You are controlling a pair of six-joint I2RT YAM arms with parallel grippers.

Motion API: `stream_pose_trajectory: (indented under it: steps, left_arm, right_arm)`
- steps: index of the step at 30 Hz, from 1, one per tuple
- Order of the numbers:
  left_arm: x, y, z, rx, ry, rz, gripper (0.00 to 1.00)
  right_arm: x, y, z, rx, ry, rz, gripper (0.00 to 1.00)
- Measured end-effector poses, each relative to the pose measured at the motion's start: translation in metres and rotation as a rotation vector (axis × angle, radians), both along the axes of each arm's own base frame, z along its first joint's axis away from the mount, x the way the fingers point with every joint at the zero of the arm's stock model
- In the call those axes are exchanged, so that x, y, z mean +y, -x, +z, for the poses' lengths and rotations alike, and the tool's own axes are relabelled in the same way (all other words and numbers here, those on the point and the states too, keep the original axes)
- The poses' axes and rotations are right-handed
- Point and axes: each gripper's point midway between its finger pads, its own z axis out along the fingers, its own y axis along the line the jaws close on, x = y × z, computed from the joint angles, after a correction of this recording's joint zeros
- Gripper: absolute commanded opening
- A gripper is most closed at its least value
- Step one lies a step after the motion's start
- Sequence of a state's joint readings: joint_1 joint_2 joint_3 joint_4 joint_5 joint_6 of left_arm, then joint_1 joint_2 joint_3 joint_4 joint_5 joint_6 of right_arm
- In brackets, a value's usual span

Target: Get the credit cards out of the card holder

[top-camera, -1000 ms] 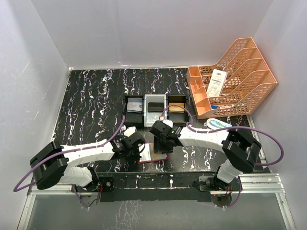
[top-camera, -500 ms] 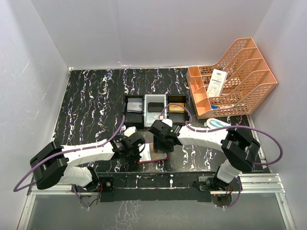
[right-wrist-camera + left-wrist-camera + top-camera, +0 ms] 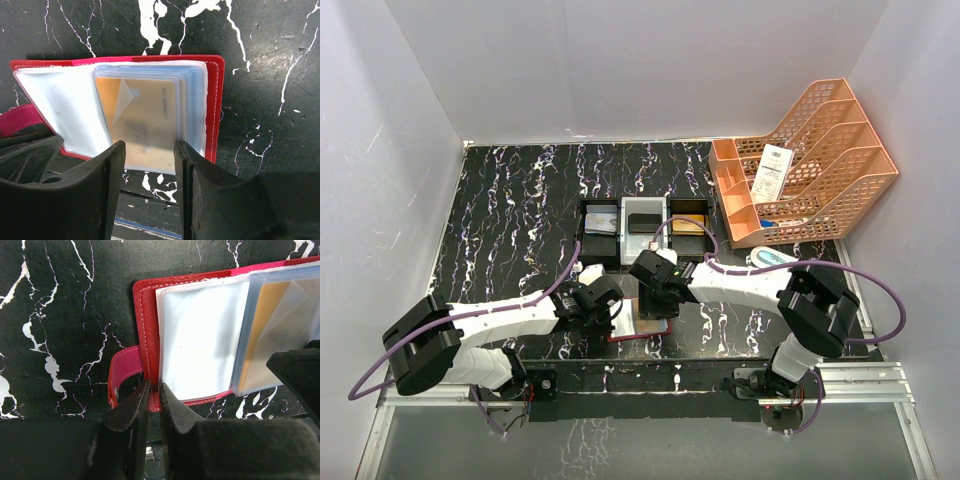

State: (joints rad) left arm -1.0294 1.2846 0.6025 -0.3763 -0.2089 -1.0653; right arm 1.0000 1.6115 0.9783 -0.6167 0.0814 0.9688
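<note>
Red card holder (image 3: 148, 335) open, long axis crosswise; left fingers (image 3: 129, 410) pinch it, right fingers (image 3: 97, 180) parted.

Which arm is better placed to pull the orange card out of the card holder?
The right arm: its jaws stand open right over the near edge of the orange card. The left arm is busy, its jaws shut on the cover edge of the card holder beside the snap tab.

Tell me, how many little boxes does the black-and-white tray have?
3, side by side in the tray: a black left compartment, a white middle compartment, and a black right compartment. None seems hidden.
</note>
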Motion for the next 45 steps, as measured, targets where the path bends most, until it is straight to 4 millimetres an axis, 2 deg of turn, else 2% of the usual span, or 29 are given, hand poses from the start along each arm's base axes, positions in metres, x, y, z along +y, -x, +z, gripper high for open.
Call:
stream_pose_trajectory:
  steps: [12,25,45]
  left_arm:
    - [0.000,0.000,0.000,0.000,0.000,0.000,0.12]
    - [0.000,0.000,0.000,0.000,-0.001,-0.003,0.12]
    - [0.000,0.000,0.000,0.000,-0.001,-0.003,0.11]
  right_arm:
    - [0.001,-0.001,0.002,-0.008,-0.005,0.012,0.45]
    - [-0.007,-0.003,0.004,-0.023,0.037,0.013,0.46]
    - [0.009,0.001,0.001,0.009,-0.029,0.056,0.47]
